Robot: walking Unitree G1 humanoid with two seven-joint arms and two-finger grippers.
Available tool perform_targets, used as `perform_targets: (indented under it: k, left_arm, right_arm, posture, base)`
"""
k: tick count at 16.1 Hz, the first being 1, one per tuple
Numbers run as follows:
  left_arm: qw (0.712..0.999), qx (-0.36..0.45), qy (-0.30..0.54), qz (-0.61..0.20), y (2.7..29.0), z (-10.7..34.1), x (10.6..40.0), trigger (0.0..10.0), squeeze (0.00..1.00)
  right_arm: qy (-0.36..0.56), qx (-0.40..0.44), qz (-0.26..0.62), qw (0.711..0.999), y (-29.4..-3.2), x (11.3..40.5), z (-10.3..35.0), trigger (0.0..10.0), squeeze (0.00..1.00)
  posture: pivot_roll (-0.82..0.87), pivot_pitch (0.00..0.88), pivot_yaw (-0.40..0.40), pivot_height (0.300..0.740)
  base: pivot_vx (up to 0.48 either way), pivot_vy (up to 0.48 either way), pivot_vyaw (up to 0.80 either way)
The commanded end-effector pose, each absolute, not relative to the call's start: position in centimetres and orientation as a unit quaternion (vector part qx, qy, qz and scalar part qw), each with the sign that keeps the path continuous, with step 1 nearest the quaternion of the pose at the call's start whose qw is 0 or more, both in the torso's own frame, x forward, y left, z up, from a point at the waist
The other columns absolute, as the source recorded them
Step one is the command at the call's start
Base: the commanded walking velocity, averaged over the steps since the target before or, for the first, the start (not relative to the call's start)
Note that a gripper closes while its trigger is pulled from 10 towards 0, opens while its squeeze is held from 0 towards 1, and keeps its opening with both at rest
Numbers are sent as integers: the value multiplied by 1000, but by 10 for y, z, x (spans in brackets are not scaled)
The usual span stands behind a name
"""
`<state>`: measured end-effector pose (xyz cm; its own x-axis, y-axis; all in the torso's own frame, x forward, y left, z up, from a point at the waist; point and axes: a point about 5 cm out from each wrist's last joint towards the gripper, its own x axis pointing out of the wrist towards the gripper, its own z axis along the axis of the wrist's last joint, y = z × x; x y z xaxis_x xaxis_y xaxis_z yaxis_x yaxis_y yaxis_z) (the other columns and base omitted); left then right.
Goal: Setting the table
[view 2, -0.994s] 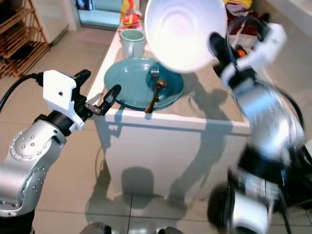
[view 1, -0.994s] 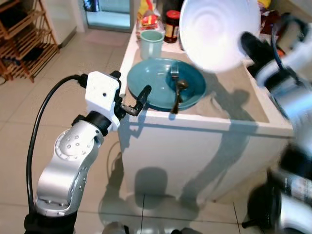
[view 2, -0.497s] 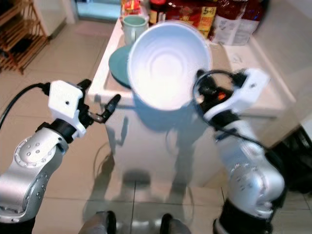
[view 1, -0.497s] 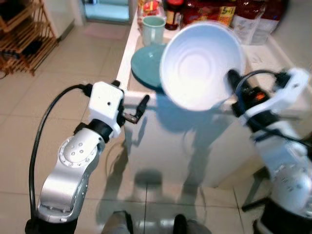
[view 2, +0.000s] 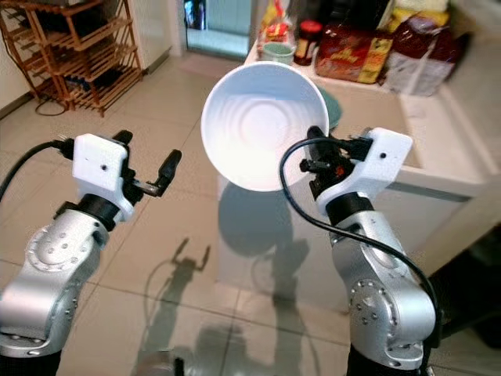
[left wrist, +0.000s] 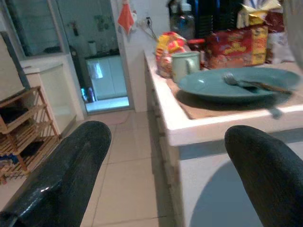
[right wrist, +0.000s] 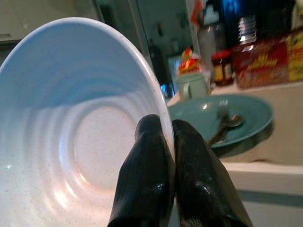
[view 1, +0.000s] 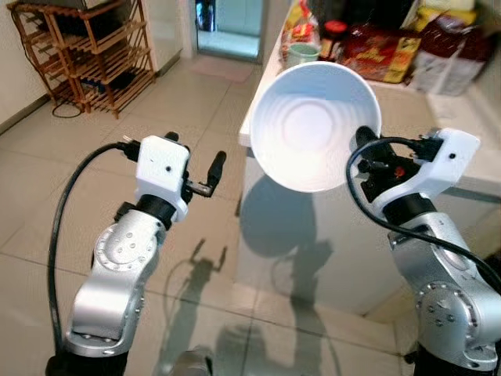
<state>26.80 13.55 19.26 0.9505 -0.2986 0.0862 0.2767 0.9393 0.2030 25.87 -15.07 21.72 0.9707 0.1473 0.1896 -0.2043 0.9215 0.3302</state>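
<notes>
Right gripper (right wrist: 169,137) is pinching the white bowl (view 1: 315,125) by its rim, fingers clamped, holding it tilted in the air before the counter (left wrist: 199,123). Left gripper (left wrist: 165,170) is hovering wide open, gripping nothing. Teal plate (left wrist: 236,84) is sitting on the counter.

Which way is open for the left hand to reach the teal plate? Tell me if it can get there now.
Probably yes. The left hand is open and free, and in its wrist view the teal plate lies ahead near the counter edge with nothing between; the arm must extend forward.
</notes>
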Motion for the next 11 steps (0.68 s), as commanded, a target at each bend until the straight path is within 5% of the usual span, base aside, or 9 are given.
perform_targets:
  k: [1, 11]
  left_arm:
    - [981, 95, -59, -160, 126, 192, 268, 10000, 0]
    - [981, 111, -43, -152, 122, 178, 269, 10000, 0]
  right_arm:
    - [-88, 166, 66, 980, -160, 259, 215, 10000, 0]
    - [-45, 101, 22, 994, -159, 268, 184, 10000, 0]
  posture:
    - [54, 57, -49, 740]
    - [49, 77, -56, 740]
  base:
    - [0, -345, 0]
    - [0, -357, 0]
